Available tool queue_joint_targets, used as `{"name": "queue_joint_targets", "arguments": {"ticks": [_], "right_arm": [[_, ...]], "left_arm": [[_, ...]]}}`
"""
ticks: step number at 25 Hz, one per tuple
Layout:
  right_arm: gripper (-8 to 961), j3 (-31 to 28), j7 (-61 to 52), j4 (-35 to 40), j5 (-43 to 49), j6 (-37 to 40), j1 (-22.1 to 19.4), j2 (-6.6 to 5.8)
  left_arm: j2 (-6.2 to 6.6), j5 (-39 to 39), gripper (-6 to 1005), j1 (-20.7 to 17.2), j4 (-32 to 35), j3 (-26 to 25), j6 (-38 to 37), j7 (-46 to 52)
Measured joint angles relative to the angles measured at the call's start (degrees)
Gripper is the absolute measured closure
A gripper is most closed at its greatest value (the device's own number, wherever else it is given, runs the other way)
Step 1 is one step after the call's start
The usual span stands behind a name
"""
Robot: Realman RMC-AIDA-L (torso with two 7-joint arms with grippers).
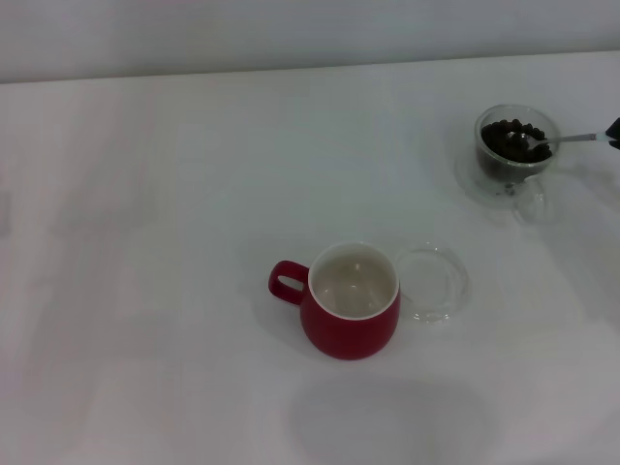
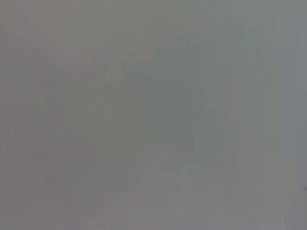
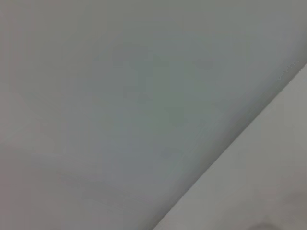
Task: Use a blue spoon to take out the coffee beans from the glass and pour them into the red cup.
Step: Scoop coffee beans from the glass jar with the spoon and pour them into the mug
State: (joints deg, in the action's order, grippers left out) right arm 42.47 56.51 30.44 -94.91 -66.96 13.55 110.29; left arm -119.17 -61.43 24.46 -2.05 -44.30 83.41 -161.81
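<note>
In the head view the glass (image 1: 516, 153) stands at the far right of the white table, filled with dark coffee beans (image 1: 511, 139). The blue spoon (image 1: 562, 139) has its silver bowl resting in the beans and its neck reaching to the right; its handle is out of view. A small dark part of my right gripper (image 1: 613, 132) shows at the right edge, at the spoon's end. The red cup (image 1: 351, 300) stands near the middle front, its handle to the left, its cream inside empty. My left gripper is out of view. Both wrist views show only blank surface.
A flat round clear glass saucer (image 1: 432, 282) lies right beside the red cup on its right. The white table (image 1: 145, 242) ends at a pale wall at the back.
</note>
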Motion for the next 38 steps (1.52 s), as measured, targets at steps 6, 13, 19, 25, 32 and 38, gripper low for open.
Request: {"name": "queue_joint_targets", "arguments": {"ticks": [6, 13, 19, 25, 32, 38], "right_arm": [[811, -0.2, -1.3, -2.1, -0.2, -0.5, 0.6, -0.85], [813, -2.3, -2.9, -3.8, -0.3, -1.2, 0.6, -1.78], [813, -3.7, -4.0, -5.6, -0.5, -1.7, 0.6, -2.25], [813, -5.3, -4.6, -6.7, -0.5, -2.8, 0.7, -2.27], [812, -5.6, -6.1, -6.8, -0.5, -4.5, 0.8, -2.15], [812, -5.5, -7.5, -6.8, -0.2, -6.8, 1.0, -1.81]], "left_arm": [[0.0, 0.0, 495, 0.0, 0.1, 0.0, 0.0, 0.0], [-0.01, 0.0, 496, -0.1, 0.1, 0.0, 0.0, 0.0], [0.0, 0.0, 495, -0.1, 0.0, 0.0, 0.0, 0.0], [-0.01, 0.0, 497, -0.1, 0.0, 0.0, 0.0, 0.0], [-0.01, 0.0, 496, -0.1, 0.1, 0.0, 0.0, 0.0], [-0.01, 0.0, 496, -0.2, 0.1, 0.0, 0.5, 0.0]]}}
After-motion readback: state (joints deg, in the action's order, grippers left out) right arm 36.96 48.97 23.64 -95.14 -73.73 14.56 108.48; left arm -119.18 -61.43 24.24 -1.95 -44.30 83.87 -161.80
